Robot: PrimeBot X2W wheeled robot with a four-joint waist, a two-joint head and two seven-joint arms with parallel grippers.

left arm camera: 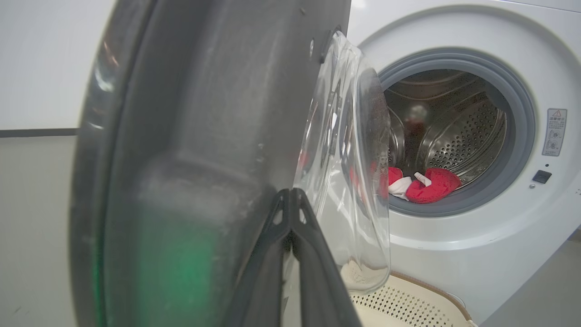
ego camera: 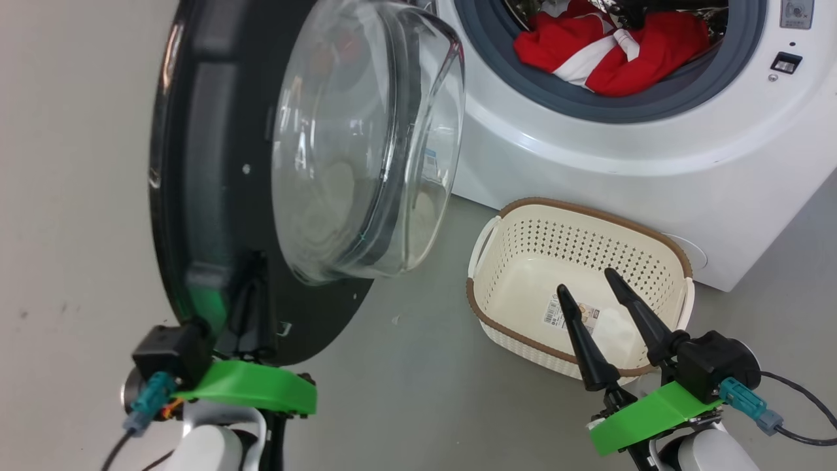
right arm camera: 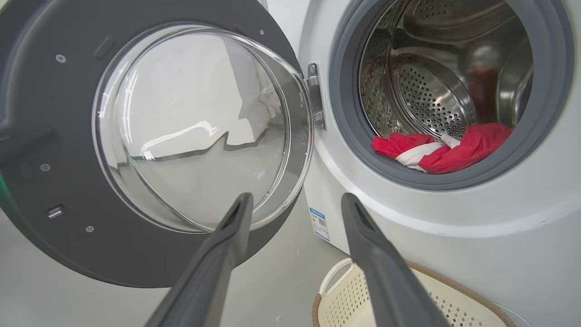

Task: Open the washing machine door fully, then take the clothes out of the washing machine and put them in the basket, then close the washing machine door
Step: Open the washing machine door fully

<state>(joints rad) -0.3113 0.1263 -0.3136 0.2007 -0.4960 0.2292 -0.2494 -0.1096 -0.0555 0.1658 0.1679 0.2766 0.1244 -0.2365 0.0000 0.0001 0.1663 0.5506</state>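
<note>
Swung-out washing machine door against closed left claw, right claw spread above basket, clothes in drum

The washing machine door has a glossy black rim around a clear glass bowl. At one o'clock in the head view, the clothes are bright red with white stripes, ringed by a grey rubber seal on the white washing machine. At four o'clock, the basket is cream with a brown rim and rows of dot perforations. Its sticker seems white with a black barcode. The drum is silver steel, dotted with holes.
</note>
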